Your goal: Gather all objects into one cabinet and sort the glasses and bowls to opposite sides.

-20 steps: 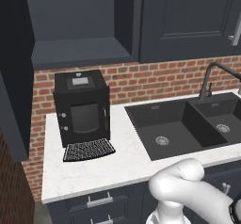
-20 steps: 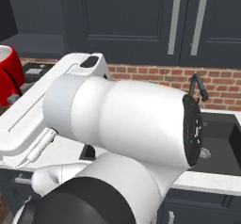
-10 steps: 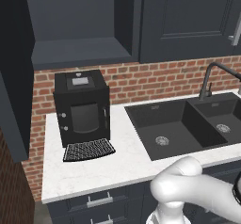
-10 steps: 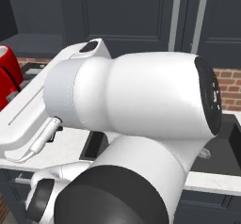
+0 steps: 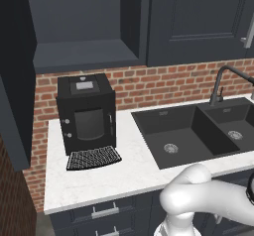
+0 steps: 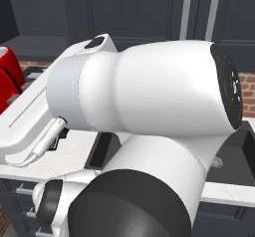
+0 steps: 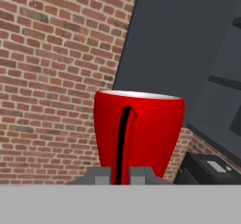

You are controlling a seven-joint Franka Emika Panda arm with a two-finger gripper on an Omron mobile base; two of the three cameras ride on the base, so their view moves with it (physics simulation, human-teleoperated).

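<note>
One red mug sits clamped by its handle in the closed tool; one black coffee machine stands on the bench; no writing is legible.

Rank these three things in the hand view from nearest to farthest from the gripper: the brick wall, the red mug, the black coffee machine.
1. Red mug: held in the gripper, its handle between the fingertips, right in front.
2. Black coffee machine: low at the right, beyond the mug.
3. Brick wall: behind the mug, across the left; its gap from the machine is not large.
</note>
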